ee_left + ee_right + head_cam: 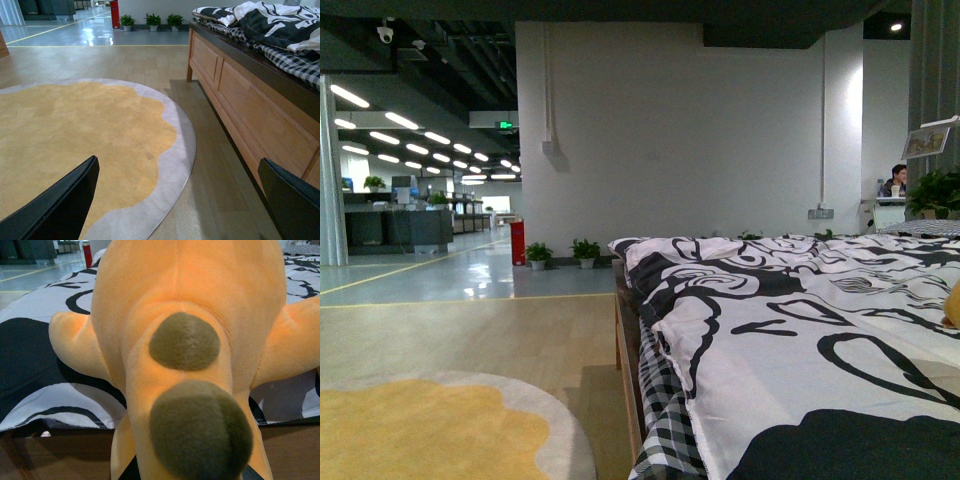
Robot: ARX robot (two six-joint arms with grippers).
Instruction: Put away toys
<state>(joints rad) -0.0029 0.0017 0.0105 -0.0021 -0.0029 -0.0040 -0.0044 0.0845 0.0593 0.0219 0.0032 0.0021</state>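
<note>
Plush (185, 305) fills the right wrist view. It sits directly ahead of the right gripper (192, 473), so close that it hides nearly all of it. The fabric is a short, fuzzy orange-yellow pile, with a faint seam running down the middle of the rounded body. Two oval patches of olive-brown pile sit on the end facing the gripper, one nearer to it than the other. A stubby rounded limb sticks out on each side. Only two small black corners of the fingers (132, 472) show past the toy, one on each side of its near end. Whether they squeeze it or merely flank it, I cannot tell.

Beyond the gripper the plush lies on a duvet (45, 340) of smooth white cloth with bold black swirls. Its near end overhangs the dark wooden bed edge (60, 450). In the front view only an orange sliver of the plush (954, 305) shows, at the far right on the duvet.

The left gripper (177, 161) is spread wide, its two flat black fingers (60, 205) well apart. Ahead of and below it lies a round rug (75, 140), soft yellow with a scalloped outline inside a pale grey border. The rug rests on a light wood-plank floor (215, 200). Beside the gripper runs the panelled light-wood bed frame (240, 105), topped by a black-and-white checked sheet (295, 62).
</note>
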